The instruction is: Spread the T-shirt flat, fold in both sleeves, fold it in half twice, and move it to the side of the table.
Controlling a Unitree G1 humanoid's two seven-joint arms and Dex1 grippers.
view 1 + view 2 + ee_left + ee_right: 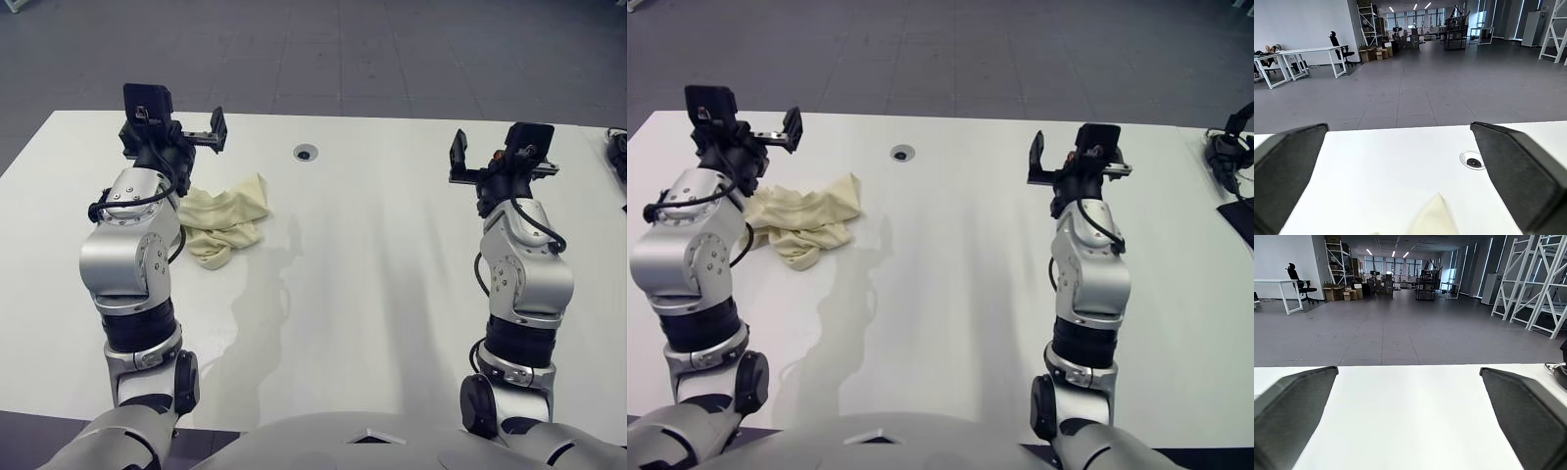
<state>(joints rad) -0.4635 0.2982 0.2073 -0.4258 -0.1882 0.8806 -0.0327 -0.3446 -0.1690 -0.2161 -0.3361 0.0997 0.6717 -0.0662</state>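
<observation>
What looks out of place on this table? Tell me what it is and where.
The T-shirt lies crumpled in a heap on the robot's left part of the table, not spread flat. The left gripper and right gripper are both open above the table and hold nothing. Nothing looks spilled or damaged.

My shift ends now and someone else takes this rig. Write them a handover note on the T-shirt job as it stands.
Left gripper: open, empty, held above the table near the T-shirt.
Right gripper: open, empty, above the table's right side.
T-shirt: crumpled heap on the table's left side, no fold made.
Done: nothing.
Left: spread it flat, fold both sleeves, halve twice, move it aside.
</observation>
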